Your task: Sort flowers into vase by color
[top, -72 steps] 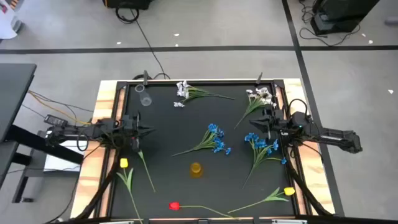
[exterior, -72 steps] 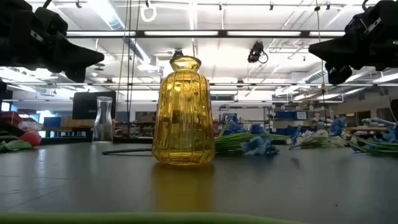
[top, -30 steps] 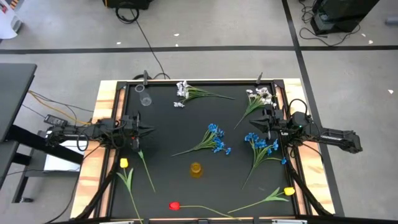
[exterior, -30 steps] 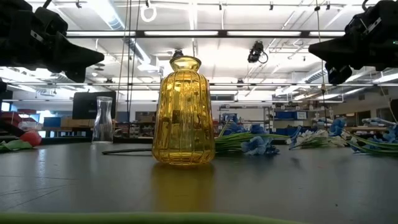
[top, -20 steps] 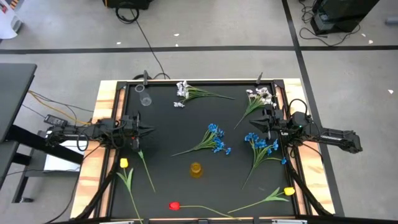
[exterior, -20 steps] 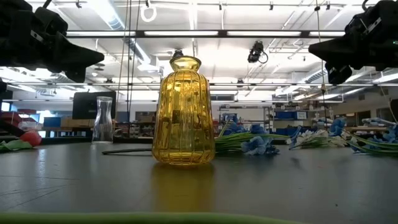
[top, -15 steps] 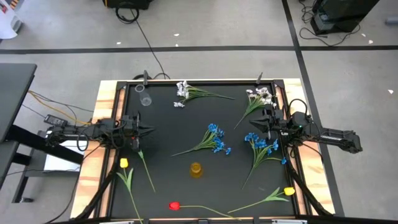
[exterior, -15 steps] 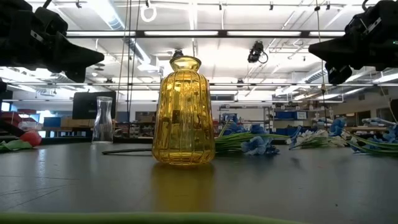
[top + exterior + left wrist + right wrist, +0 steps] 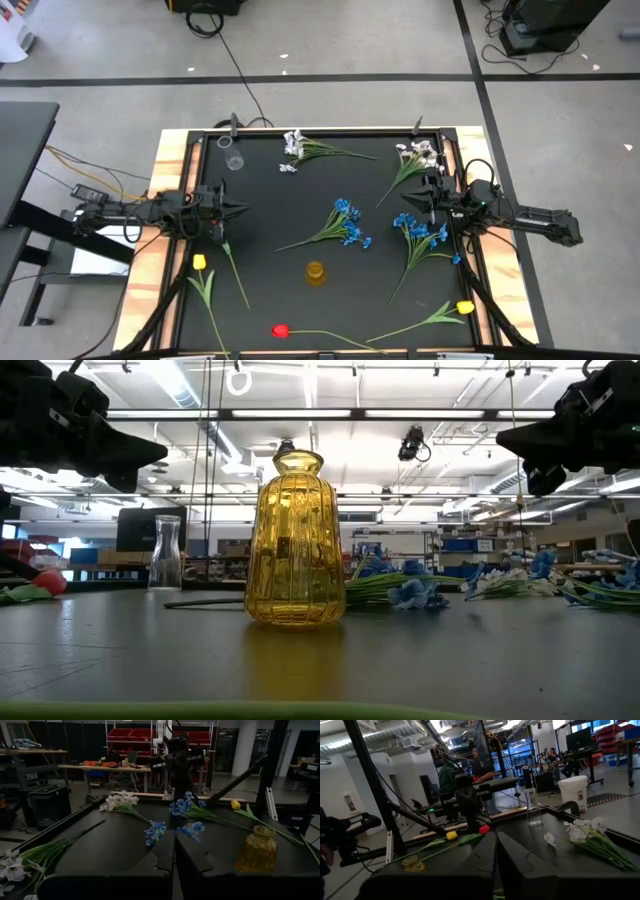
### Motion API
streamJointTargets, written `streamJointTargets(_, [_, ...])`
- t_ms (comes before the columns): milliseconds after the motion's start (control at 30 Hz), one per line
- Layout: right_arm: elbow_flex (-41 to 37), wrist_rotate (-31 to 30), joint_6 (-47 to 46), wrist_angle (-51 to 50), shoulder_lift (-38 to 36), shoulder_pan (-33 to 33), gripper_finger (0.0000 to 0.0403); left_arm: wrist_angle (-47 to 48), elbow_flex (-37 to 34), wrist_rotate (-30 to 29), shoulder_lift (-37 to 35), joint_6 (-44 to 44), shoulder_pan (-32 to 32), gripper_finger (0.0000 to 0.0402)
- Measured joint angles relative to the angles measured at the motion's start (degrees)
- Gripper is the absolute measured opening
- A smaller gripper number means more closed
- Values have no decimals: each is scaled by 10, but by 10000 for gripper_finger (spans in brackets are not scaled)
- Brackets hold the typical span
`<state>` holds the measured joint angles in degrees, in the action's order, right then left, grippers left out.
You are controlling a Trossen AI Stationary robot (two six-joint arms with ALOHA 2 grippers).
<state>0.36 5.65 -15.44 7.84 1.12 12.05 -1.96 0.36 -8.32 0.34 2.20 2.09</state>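
Observation:
A yellow glass vase [image 9: 315, 271] stands upright near the table's near middle; it also shows in the low view [image 9: 296, 540]. A small clear vase [image 9: 233, 158] stands at the far left. Lying flat on the black table are two white sprays [image 9: 295, 145] [image 9: 418, 155], two blue sprays [image 9: 345, 222] [image 9: 425, 235], two yellow tulips [image 9: 199, 262] [image 9: 465, 307] and two red tulips [image 9: 280, 330]. My left gripper [image 9: 235, 209] hovers shut and empty over the table's left side. My right gripper [image 9: 408, 195] hovers shut and empty at the right, beside the right blue spray.
The table has a raised black rim with wooden edges [image 9: 160, 190]. A loose white blossom [image 9: 287, 168] lies near the far white spray. Cables [image 9: 70, 165] run on the floor left of the table. Open black surface lies between the vases.

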Motion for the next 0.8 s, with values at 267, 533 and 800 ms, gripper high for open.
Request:
streamJointTargets(267, [0,0,0,0,0,0,25,-2,0,-8,0,-2,0,21])
streamJointTargets(533, [0,-3,13,1,0,0,25,-66,0,-55,0,3,-2,21])
streamJointTargets(800, [0,-112,96,3,0,0,25,-85,0,-51,0,117,-2,20])
